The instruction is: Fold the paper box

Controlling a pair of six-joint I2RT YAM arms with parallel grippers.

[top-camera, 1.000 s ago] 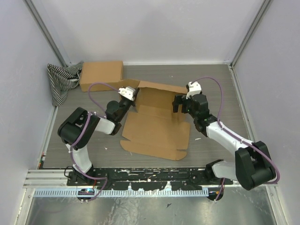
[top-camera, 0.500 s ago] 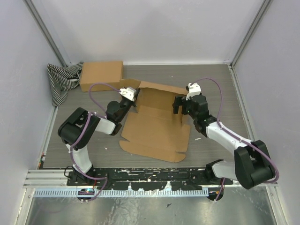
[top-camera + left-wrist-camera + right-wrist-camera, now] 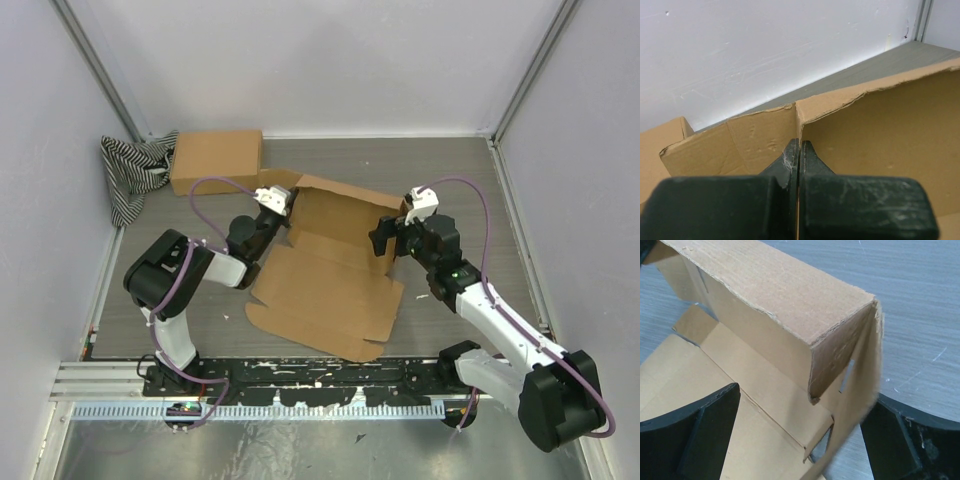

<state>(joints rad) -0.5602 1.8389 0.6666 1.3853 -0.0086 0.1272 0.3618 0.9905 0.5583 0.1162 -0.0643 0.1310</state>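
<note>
The paper box (image 3: 330,275) is a brown cardboard blank lying mostly flat at the table's middle, with its back wall (image 3: 345,192) raised. My left gripper (image 3: 281,208) is shut on the back wall's left corner; in the left wrist view (image 3: 799,150) the cardboard edge (image 3: 875,115) runs up from between the closed fingers. My right gripper (image 3: 388,240) is open at the box's right end. In the right wrist view (image 3: 800,437) it straddles the upright right side flap (image 3: 860,390), which stands close to the right finger (image 3: 905,440). The back wall (image 3: 770,285) tilts over the base.
A closed cardboard box (image 3: 216,160) sits at the back left, beside a striped cloth (image 3: 130,175). White enclosure walls stand on three sides. Bare grey table (image 3: 470,190) lies to the right of the box.
The right arm has shifted right and nearer, and the right side flap has come up with it. The box's flat front panel has slid left and nearer. The left gripper has kept its hold.
</note>
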